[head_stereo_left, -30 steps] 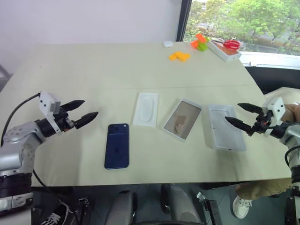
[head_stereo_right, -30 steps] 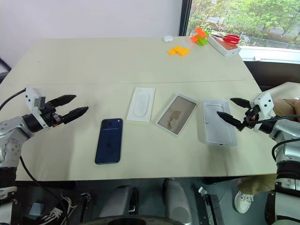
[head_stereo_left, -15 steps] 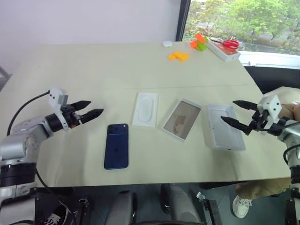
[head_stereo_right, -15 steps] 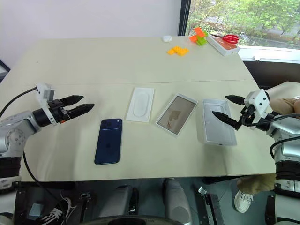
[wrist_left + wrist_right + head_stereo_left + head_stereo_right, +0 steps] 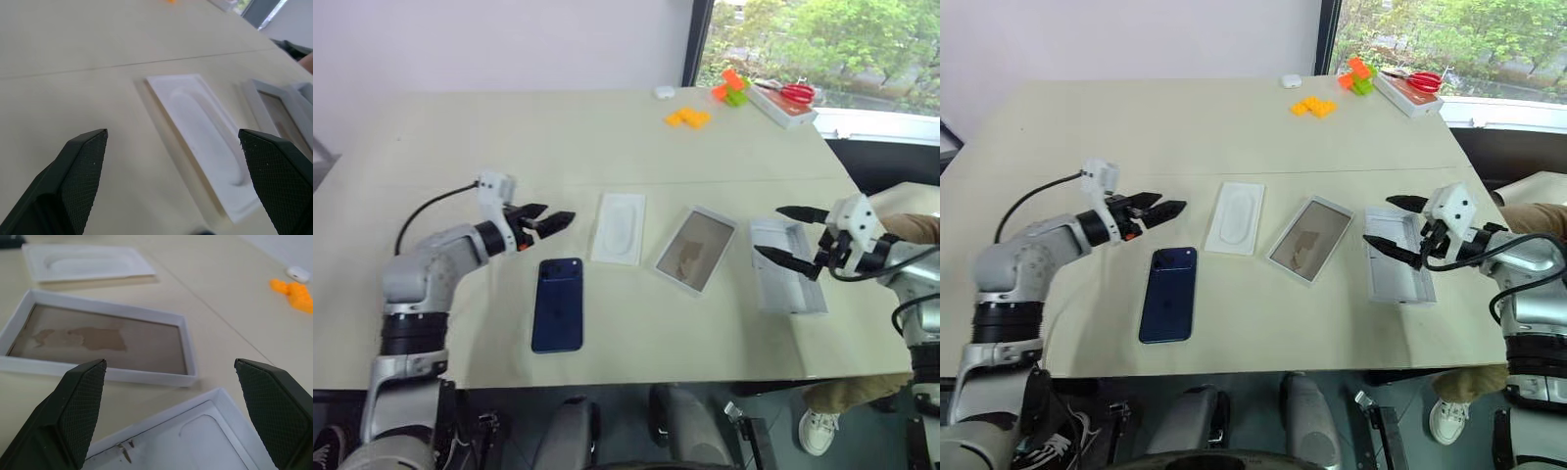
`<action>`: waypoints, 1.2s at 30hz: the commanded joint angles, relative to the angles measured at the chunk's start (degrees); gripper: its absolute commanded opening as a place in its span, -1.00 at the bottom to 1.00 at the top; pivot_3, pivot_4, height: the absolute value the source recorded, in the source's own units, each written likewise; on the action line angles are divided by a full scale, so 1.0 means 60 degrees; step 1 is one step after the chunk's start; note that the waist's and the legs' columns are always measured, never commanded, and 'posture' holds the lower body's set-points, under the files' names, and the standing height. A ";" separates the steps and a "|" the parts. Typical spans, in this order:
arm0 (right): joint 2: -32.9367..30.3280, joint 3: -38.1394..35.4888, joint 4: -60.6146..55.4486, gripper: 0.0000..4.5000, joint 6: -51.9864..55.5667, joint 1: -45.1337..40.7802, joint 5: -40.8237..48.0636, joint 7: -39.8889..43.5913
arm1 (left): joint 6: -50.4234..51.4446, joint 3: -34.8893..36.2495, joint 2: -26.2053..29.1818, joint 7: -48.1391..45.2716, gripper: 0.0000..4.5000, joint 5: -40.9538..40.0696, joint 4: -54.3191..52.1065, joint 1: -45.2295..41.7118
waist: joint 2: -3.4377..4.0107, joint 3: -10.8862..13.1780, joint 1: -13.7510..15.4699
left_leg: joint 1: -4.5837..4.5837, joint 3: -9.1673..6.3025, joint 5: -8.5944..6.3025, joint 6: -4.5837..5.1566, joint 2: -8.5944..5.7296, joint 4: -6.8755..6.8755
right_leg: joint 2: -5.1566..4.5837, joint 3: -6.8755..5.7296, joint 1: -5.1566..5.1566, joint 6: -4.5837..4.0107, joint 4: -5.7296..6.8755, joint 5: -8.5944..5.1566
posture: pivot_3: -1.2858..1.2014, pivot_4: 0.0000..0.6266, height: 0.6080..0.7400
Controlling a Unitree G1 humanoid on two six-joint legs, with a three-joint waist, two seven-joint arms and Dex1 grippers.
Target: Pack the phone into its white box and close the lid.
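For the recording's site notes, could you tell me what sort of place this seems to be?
Probably an office or lab room set up for tabletop trials: a large beige table beside a window onto green trees, a plain pale wall, and sundries at the far edge, such as orange blocks and red-handled scissors.

The thin white insert [image 5: 619,227] with an oval recess lies flat on the beige tabletop [image 5: 558,137], just ahead of the left pincer [image 5: 551,221], a little to its right side. Far beyond both pincers, near the window corner of the tabletop, there are yellow blocks [image 5: 688,117], orange and green blocks [image 5: 730,88] and a small white object [image 5: 663,92]. Red scissors [image 5: 791,92] rest on a flat white-edged box [image 5: 783,106] there, far beyond the right pincer [image 5: 785,234].
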 commanded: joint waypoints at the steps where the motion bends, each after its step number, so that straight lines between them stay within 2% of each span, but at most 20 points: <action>1: 0.0004 0.0012 -0.0855 0.95 -0.0085 -0.0094 0.0029 -0.0188 | 0.0088 -0.0269 -0.0332 0.0632 1.00 0.0410 0.0083 -0.0430 | -0.0003 0.0002 -0.0016 | -0.0001 0.0001 0.0000 0.0000 0.0000 0.0000 | -0.0001 0.0001 -0.0002 0.0002 0.0000 0.0001 | 0.03 -0.52 1.00; 3: 0.0010 0.0038 -0.1084 0.95 0.0019 -0.0171 0.0095 -0.0241 | 0.0064 -0.0469 -0.0573 0.0708 1.00 0.0509 -0.0057 -0.0518 | -0.0003 0.0002 -0.0033 | 0.0002 0.0003 0.0000 -0.0001 0.0000 -0.0002 | 0.0000 0.0004 -0.0004 0.0004 0.0000 0.0002 | 0.03 -0.52 1.00; 6: 0.0034 0.0158 -0.1340 0.95 0.0043 -0.0252 0.0009 -0.0333 | 0.0888 -0.0222 -0.1160 0.1531 1.00 0.0373 0.0096 -0.0841 | -0.0003 0.0002 0.0004 | 0.0001 -0.0002 0.0000 -0.0001 0.0002 -0.0001 | 0.0003 0.0003 -0.0004 0.0003 0.0003 0.0002 | 0.03 -0.52 1.00; 10: 0.0165 0.0452 -0.1837 0.95 0.0227 -0.0438 -0.0013 -0.0507 | 0.1522 -0.0405 -0.1477 0.1877 1.00 0.0550 0.0223 -0.0992 | -0.0003 0.0002 -0.0012 | 0.0004 -0.0004 0.0001 -0.0002 -0.0002 0.0004 | 0.0004 0.0003 0.0003 0.0009 0.0002 0.0005 | 0.03 -0.52 1.00; 19: 0.0238 0.0589 -0.1643 0.95 0.0159 -0.0440 -0.0033 -0.0552 | 0.1834 -0.0204 -0.2505 0.2406 1.00 0.0453 0.0547 -0.1489 | -0.0005 0.0002 0.0029 | -0.0001 -0.0008 0.0001 -0.0003 -0.0011 0.0004 | -0.0002 0.0003 0.0004 0.0010 -0.0001 0.0006 | 0.03 -0.52 1.00; 30: 0.0177 0.0506 -0.1611 0.95 0.0199 -0.0542 0.0109 -0.0518 | 0.1912 0.0264 -0.3016 0.2782 1.00 0.0461 0.0912 -0.1431 | -0.0005 0.0001 -0.0011 | 0.0013 -0.0006 0.0003 -0.0005 -0.0007 0.0003 | 0.0006 0.0003 0.0010 0.0012 0.0002 0.0006 | 0.03 -0.52 1.00; 33: 0.0169 0.0494 -0.1679 1.00 0.0219 -0.0521 0.0111 -0.0547 | 0.1974 0.0491 -0.3189 0.2764 0.64 0.0244 0.0891 -0.1386 | -0.0005 0.0002 -0.0006 | 0.0011 -0.0007 0.0003 -0.0005 -0.0007 0.0003 | 0.0006 0.0003 0.0011 0.0012 0.0000 0.0006 | 0.03 -0.52 1.00; 36: 0.0163 0.0484 -0.1693 1.00 0.0225 -0.0501 0.0111 -0.0554 | 0.2144 0.0814 -0.3353 0.2895 -0.01 0.0104 0.1041 -0.1442 | -0.0006 0.0002 0.0007 | 0.0005 -0.0008 0.0003 -0.0005 -0.0009 0.0003 | 0.0004 0.0003 0.0010 0.0013 -0.0004 0.0006 | 0.03 -0.52 1.00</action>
